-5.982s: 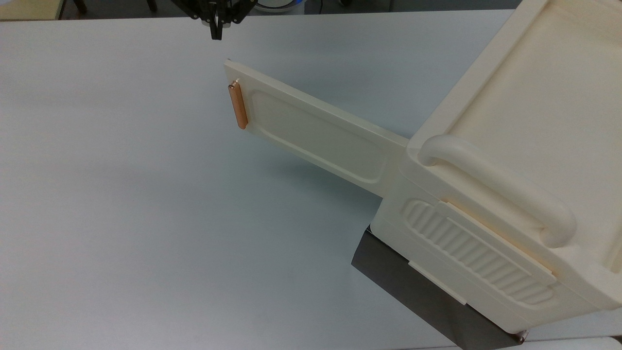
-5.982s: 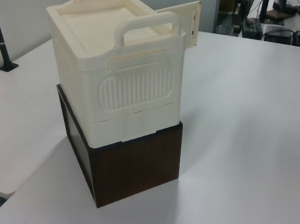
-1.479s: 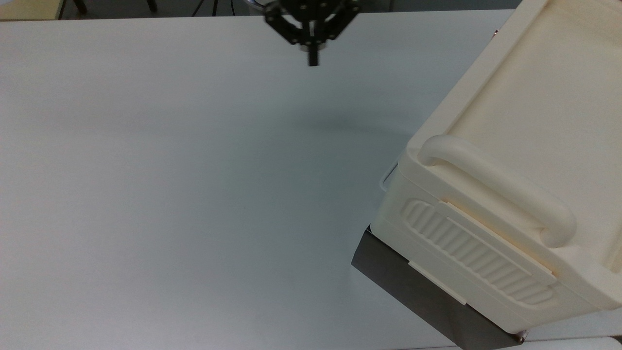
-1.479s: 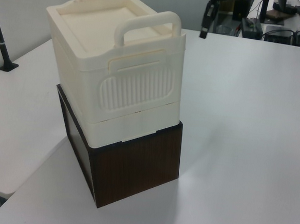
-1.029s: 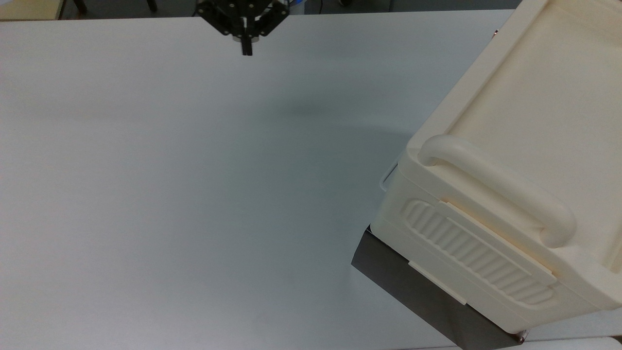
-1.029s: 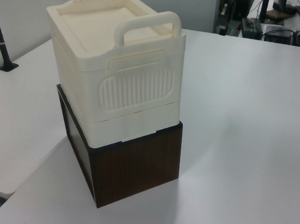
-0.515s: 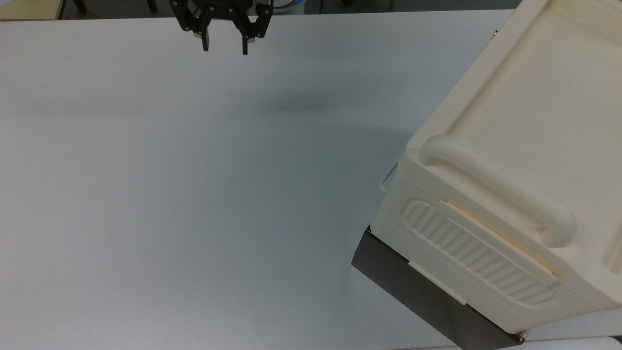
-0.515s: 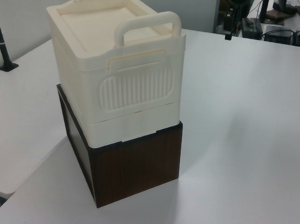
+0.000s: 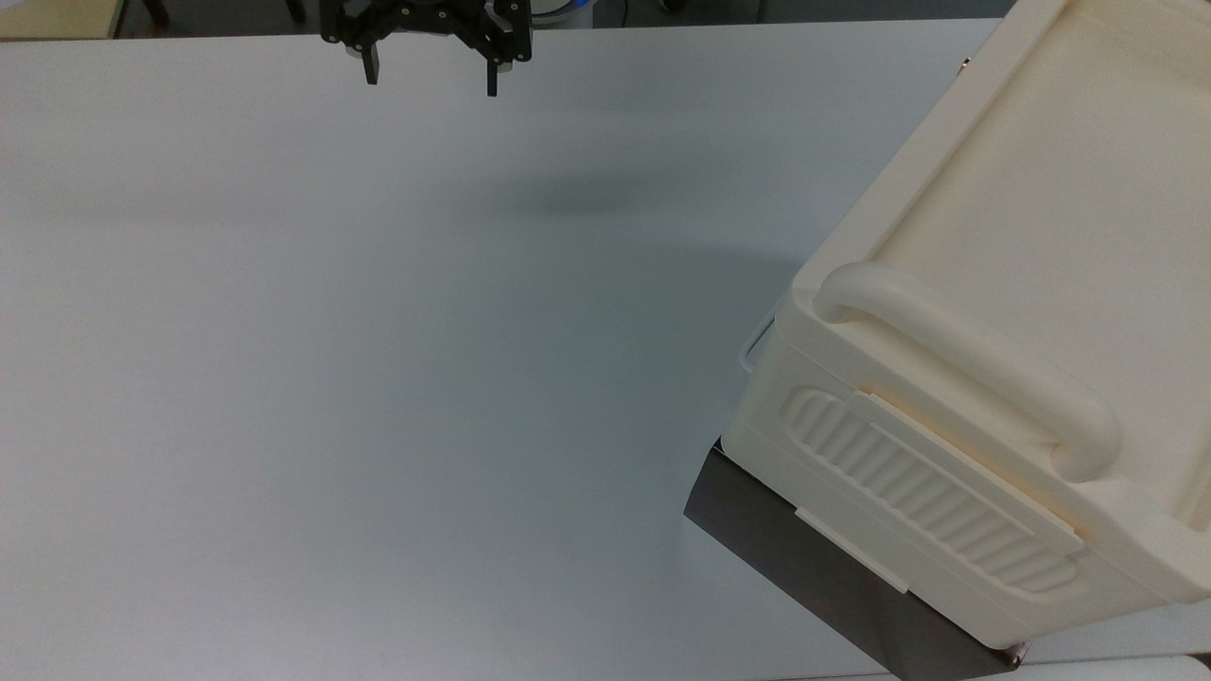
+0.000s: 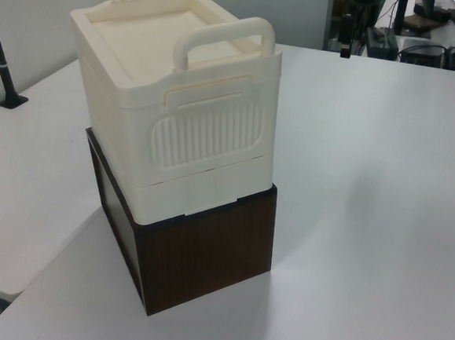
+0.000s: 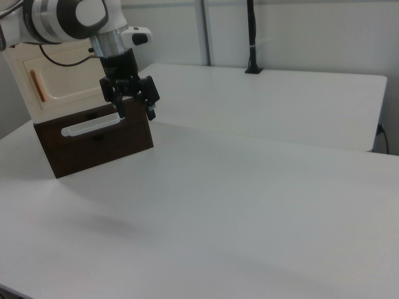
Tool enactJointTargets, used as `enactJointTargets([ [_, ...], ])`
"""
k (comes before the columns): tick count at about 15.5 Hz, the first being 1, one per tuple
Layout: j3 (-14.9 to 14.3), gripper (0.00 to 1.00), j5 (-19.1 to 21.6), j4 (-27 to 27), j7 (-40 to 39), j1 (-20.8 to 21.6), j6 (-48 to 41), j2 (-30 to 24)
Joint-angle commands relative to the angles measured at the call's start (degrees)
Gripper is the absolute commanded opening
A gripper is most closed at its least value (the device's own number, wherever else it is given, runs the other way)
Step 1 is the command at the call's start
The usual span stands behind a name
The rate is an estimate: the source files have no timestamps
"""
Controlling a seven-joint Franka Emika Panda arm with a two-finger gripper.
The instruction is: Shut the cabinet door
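In the top view the gripper [image 9: 428,80] hangs over the far worktop [image 9: 331,378], jaws apart and empty, well clear of the cream cabinet [image 9: 993,312]. In the left view, nothing juts from the cabinet's far side. In the right view the cabinet door [image 11: 59,84] lies flush, its copper handle [image 11: 37,86] showing. Judged risk: an unlatched door could drift open again.

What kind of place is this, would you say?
Probably a robotics lab or office workroom. A robot arm's gripper hangs over a big plain white table, a cream cabinet sits staged on a dark wooden box, and desks with cables and equipment stand behind.
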Motion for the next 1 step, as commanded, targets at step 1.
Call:
enactJointTargets([
  [1, -0.07, 1.0, -0.02, -1.46, 0.29, -0.05, -1.08, -1.64],
])
